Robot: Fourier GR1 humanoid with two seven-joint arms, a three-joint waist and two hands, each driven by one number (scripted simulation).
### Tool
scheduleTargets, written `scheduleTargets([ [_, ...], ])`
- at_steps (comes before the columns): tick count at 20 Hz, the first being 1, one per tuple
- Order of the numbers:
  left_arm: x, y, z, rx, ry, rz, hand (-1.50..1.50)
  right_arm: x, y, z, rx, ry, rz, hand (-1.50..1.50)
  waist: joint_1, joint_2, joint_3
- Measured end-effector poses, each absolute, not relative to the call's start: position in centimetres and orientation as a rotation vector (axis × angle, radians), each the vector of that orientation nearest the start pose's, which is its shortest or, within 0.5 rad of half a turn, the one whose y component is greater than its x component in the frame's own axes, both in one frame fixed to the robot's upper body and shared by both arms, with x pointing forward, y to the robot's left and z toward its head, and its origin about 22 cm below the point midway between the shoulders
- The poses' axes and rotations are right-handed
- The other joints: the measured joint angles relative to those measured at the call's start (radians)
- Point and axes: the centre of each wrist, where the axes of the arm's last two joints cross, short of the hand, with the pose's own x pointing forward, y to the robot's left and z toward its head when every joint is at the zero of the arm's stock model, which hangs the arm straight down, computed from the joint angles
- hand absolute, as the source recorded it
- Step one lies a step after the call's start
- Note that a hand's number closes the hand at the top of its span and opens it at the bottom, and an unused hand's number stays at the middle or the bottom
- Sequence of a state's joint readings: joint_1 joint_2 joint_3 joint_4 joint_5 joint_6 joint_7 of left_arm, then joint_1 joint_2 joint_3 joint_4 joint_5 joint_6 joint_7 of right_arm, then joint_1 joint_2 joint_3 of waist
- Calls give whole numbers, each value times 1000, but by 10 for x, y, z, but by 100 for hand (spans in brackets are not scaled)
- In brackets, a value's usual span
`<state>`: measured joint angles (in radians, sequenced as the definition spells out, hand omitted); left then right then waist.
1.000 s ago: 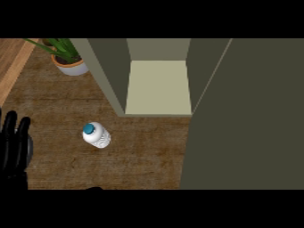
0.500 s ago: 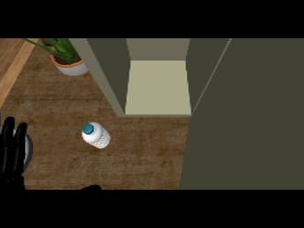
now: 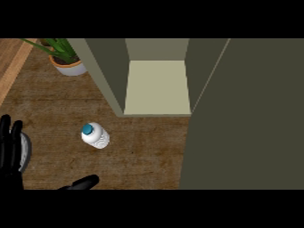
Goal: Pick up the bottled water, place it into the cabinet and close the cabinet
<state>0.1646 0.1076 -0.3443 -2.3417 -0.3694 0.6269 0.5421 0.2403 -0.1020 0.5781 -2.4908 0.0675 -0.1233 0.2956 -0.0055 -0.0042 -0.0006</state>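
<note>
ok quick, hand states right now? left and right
Left hand: open, fingers straight up at the view's left edge, holding nothing.
Right hand: out of view; state cannot be told.

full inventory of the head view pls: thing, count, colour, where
Bottled water, white plastic with teal cap: 1, white and teal, standing on the counter in front of the cabinet, left of centre.
Open cabinet: 1, olive-grey with pale shelf floor, top centre; its door fills the right side.
Potted plant in white pot: 1, green leaves, upper left.
Wooden counter: 1, dark brown.
Left hand: 1, black, open, fingers up, at the left edge.
Black fingertip, owner unclear: 1, bottom edge.
</note>
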Motion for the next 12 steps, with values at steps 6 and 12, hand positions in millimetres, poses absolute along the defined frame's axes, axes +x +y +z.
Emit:
scheduleTargets([
  [6,165,196,126,351,-1719,341,-150,110,-161,164,377,-1928,186,-150,-2,1,-1],
  [12,180,204,103,374,-1700,361,-150,108,-159,163,372,-1929,195,-150,-3,1,-1],
])
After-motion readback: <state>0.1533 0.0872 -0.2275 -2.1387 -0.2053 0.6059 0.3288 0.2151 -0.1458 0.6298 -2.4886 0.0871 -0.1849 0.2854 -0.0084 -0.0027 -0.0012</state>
